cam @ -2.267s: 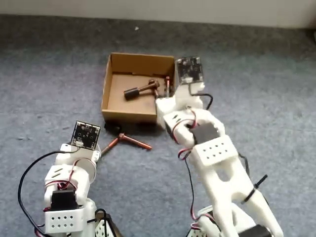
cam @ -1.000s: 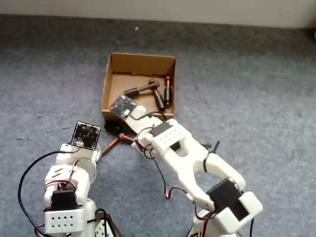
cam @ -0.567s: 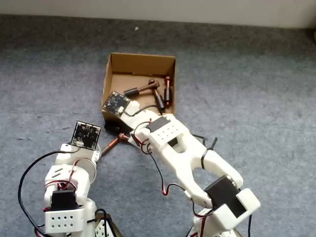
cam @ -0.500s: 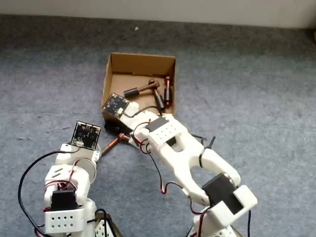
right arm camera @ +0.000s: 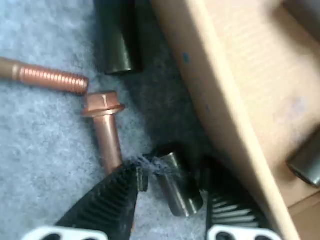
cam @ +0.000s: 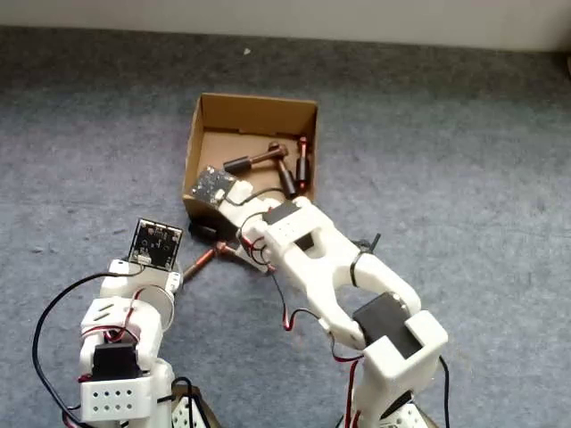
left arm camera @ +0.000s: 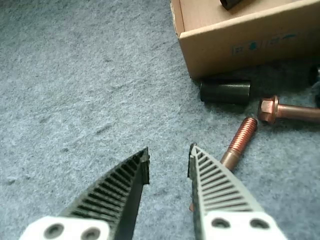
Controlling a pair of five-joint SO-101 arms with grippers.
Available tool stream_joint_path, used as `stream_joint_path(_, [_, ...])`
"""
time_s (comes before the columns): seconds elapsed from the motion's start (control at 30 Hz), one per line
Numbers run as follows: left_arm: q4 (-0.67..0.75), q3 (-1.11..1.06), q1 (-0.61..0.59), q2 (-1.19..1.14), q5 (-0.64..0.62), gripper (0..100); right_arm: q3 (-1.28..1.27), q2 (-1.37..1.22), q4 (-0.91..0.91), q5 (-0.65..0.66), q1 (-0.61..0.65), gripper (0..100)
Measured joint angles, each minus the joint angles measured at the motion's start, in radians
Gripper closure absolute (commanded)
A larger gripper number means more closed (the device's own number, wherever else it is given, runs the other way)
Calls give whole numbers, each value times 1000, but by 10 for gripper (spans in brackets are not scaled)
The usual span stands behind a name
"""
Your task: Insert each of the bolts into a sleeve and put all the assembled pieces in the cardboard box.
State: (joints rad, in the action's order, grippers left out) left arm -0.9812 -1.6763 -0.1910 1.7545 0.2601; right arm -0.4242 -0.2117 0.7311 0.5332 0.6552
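Where the right tool (right arm camera: pixel 172 176) straddles a sleeve (right arm camera: pixel 181 194), the box (right arm camera: pixel 240 75) stands close.

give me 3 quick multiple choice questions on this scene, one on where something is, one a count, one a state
1. Where is the right claw?
A) outside the cardboard box, beside its wall, straddling a sleeve
B) inside the box
C) far from the box

2. How many bolts lie on the carpet outside the box?
A) one
B) two
C) four

3. The left claw is
A) shut on a bolt
B) shut on a sleeve
C) open, holding nothing

1 A: its fingers sit either side of the sleeve by the box wall.
2 B: two copper bolts lie there.
3 C: nothing lies between its fingers.
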Motion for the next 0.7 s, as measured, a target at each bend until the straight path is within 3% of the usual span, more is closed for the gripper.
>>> stream_joint_path(0.13, [0, 0, 0, 0, 0, 846, 5, 0, 44, 0, -12, 852])
stream_joint_path(0.3, [0, 0, 0, 0, 0, 846, 12, 2, 84, 0, -17, 996])
stream_joint_path(0.7, [0, 0, 0, 0, 0, 846, -26, 118, 121, -25, -29, 994])
